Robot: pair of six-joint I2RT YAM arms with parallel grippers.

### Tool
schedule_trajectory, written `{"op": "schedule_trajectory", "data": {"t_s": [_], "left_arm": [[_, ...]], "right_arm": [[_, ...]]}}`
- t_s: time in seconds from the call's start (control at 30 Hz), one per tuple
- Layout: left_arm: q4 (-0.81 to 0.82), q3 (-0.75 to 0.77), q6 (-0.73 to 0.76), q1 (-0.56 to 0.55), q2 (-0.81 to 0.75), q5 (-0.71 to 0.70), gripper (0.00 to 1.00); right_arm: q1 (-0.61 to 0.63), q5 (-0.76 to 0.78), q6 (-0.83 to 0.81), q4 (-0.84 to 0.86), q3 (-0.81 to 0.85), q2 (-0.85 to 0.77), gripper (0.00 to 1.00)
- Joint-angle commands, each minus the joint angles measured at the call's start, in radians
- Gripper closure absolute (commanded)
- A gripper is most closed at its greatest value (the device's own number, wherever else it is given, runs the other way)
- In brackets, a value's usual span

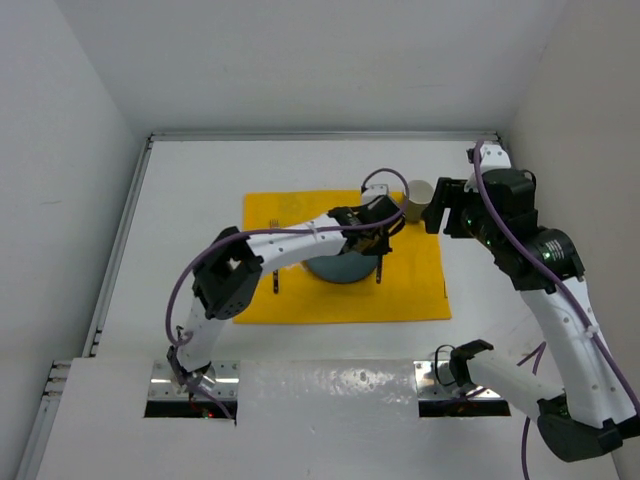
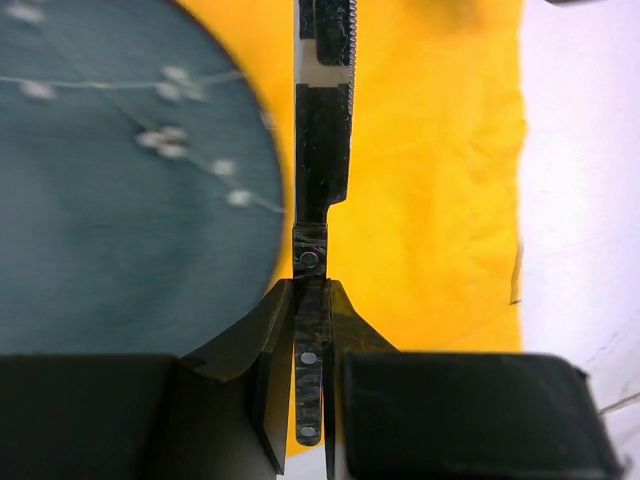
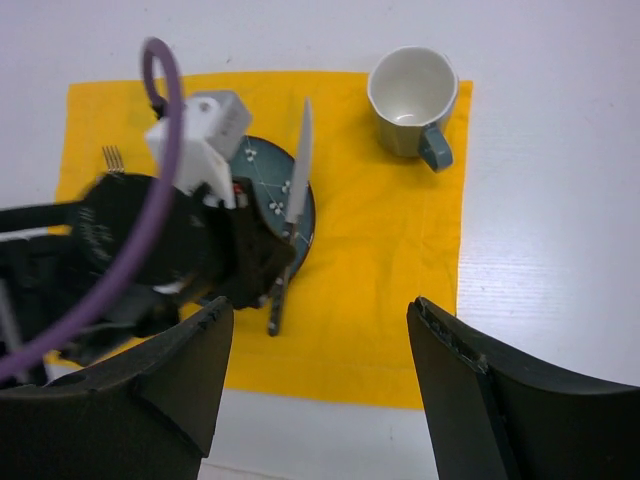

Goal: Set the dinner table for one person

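The left hand [image 2: 312, 300] is pressed together on the dark handle of a knife [image 2: 322, 150], pinching it edge-on, with the serrated blade pointing away from the wrist. The hand hangs over the middle of the yellow placemat [image 1: 410, 290]. The knife runs along the right rim of a dark blue-grey speckled plate [image 2: 120, 220] that sits at the placemat's centre. Whether the blade touches the cloth cannot be told.

The right hand [image 3: 315, 370] is spread wide and grips nothing. It hovers above the placemat's right side, looking down across it. A pale mug [image 3: 412, 100] with a blue-grey handle stands upright on the placemat's far right corner, apart from the plate and the knife. On the placemat's left part, the tines of a fork [image 3: 112, 157] show beside the left arm, which hides its middle.

The placemat lies flat on the white table [image 1: 200, 190]. Bare tabletop reaches out from all four of the placemat's sides to thin metal rails and white walls.
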Motion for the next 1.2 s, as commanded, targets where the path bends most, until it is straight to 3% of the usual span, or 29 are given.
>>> {"op": "schedule_trajectory", "data": {"t_s": [0.0,0.27,0.53,1.03,1.17], "left_arm": [[0.004,0.116,-0.112,-0.045,0.069,-0.040,1.00],[0.051,0.229,-0.199,-0.090,0.238,-0.008,1.00],[0.036,0.343,-0.193,-0.088,0.357,0.003,1.00],[0.047,0.357,-0.241,-0.088,0.427,0.061,1.00],[0.050,0.357,-0.241,-0.088,0.425,0.065,0.96]], "right_arm": [[0.003,0.054,0.029,-0.048,0.049,-0.033,0.30],[0.003,0.087,0.072,-0.040,0.058,-0.073,0.30],[0.003,0.076,0.057,-0.037,0.040,-0.090,0.29],[0.003,0.076,0.045,-0.037,0.037,-0.102,0.29],[0.005,0.077,0.042,-0.035,0.035,-0.102,0.29]]}}
